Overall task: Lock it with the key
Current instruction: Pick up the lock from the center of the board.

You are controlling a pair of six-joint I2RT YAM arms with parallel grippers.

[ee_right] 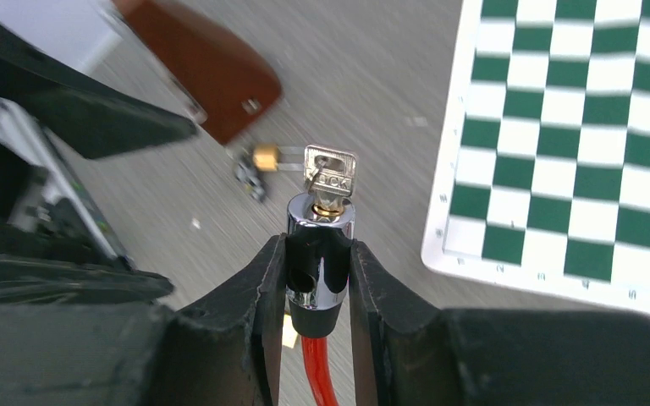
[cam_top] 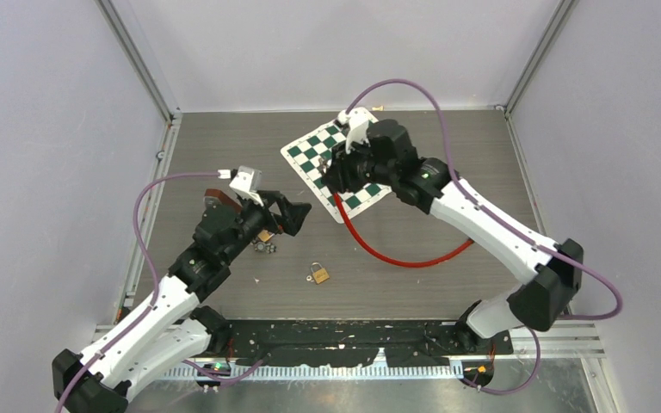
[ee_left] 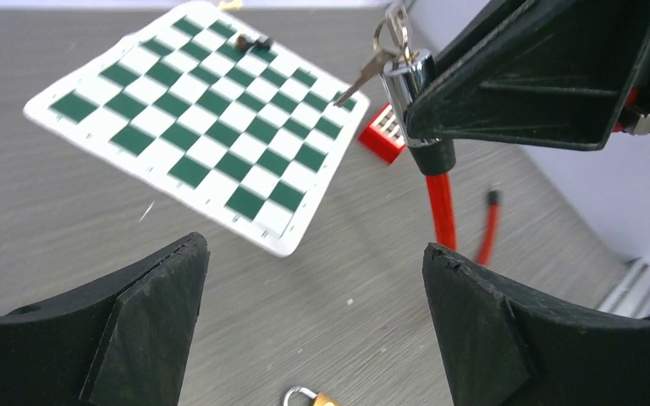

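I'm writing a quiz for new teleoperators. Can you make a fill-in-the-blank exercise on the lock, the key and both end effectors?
1. The key sits in the lock head gripped by the ___ end effector.
2. The cable below the lock head is ___.
3. The left end effector stands ___, holding nothing.

Missing words: right; red; open.

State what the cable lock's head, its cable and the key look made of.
Lock head: polished, chrome-like metal with a black, probably plastic, band; it mirrors light. Cable: glossy red coating, likely vinyl. Key: dull silvery metal, stamped lettering.
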